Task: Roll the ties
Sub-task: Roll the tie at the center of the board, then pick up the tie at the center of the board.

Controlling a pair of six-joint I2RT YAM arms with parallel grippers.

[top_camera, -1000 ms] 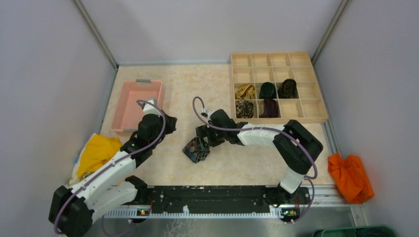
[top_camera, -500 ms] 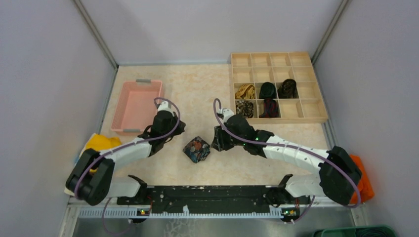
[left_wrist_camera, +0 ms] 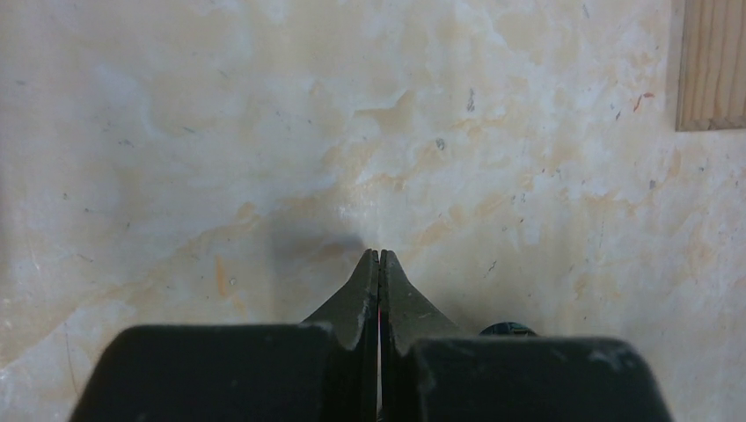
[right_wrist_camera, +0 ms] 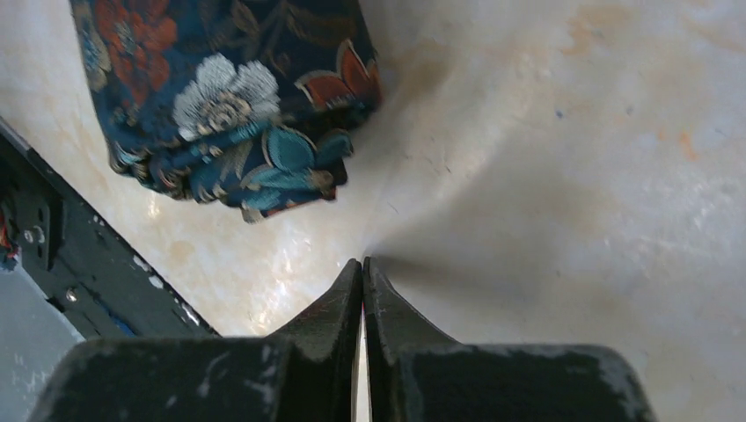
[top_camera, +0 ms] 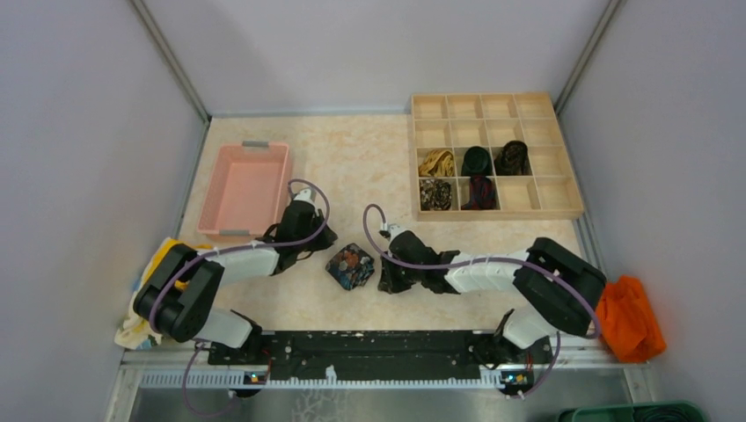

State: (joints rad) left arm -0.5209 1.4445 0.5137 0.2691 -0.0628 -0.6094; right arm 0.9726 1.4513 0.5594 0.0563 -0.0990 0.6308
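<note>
A rolled dark floral tie [top_camera: 350, 265] lies on the table between my two grippers, touched by neither. In the right wrist view this tie [right_wrist_camera: 229, 97] sits up and to the left of my fingertips. My right gripper [top_camera: 383, 281] [right_wrist_camera: 363, 261] rests low over the table just right of it, shut and empty. My left gripper [top_camera: 325, 237] [left_wrist_camera: 379, 253] is just left of and behind the coil, shut on nothing over bare table. Several other rolled ties fill cells of the wooden organizer [top_camera: 563, 209], among them a gold one [top_camera: 435, 163] and a red-black one [top_camera: 479, 192].
A pink bin [top_camera: 245, 186] stands at the back left. A yellow cloth [top_camera: 167, 257] lies by the left arm and an orange cloth [top_camera: 626, 315] off the table's right edge. The black base rail [top_camera: 378, 347] runs along the near edge. The organizer's corner [left_wrist_camera: 713, 61] shows in the left wrist view.
My right gripper drew back to the right of the floral tie and shut. The left arm swung in toward the tie's left side. The coil stayed put.
</note>
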